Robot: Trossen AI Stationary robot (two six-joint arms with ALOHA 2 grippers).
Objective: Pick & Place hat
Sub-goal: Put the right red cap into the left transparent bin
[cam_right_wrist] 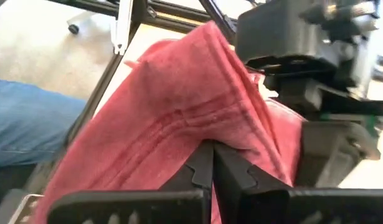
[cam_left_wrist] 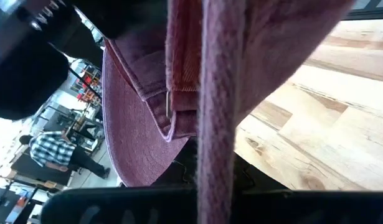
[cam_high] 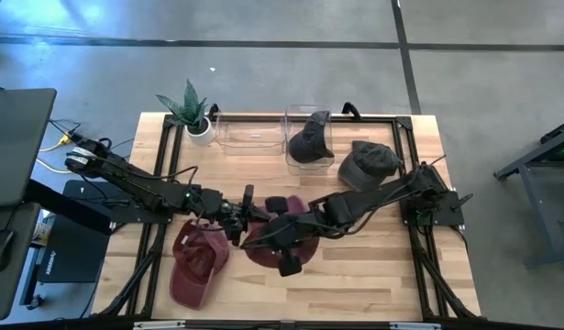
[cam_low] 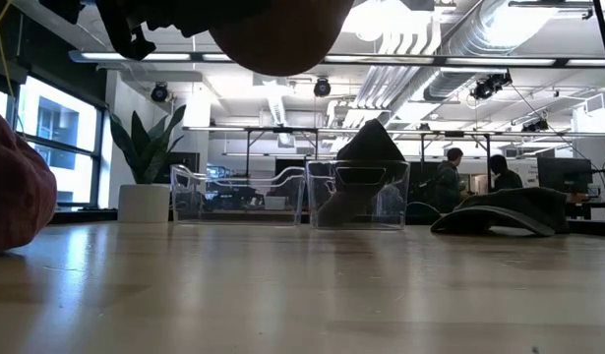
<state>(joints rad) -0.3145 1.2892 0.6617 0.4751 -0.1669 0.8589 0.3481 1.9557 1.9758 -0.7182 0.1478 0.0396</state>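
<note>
both arms meet at the bench [cam_high: 373, 275] centre, sharing one maroon hat [cam_high: 272, 240]. the low view shows this hat [cam_low: 277, 39] hanging clear above the bench surface, so it is lifted, not resting.

right gripper [cam_right_wrist: 211, 163]: jaws closed on a fold of the maroon hat [cam_right_wrist: 179, 118], the fabric pinched between the two fingers. left gripper [cam_high: 234, 220]: positioned against the hat's left edge; the left wrist view shows a strap or seam of the hat [cam_left_wrist: 217, 112] running straight across the camera, but jaw closure on it cannot be confirmed.

status of other items:
- a dark hat [cam_high: 311, 139] sits inside the clear bin [cam_high: 291, 124] at the far edge; judged as already placed.
- a grey hat [cam_high: 368, 163] lies on the bench just right of that bin.
- a second red hat [cam_high: 197, 264] lies on the bench near the front left.
- a second clear bin [cam_high: 249, 137] beside the potted plant [cam_high: 193, 112] appears unfilled.

judgement: pick step complete for the maroon hat; transport and release remain. two further hats are not yet handled.
</note>
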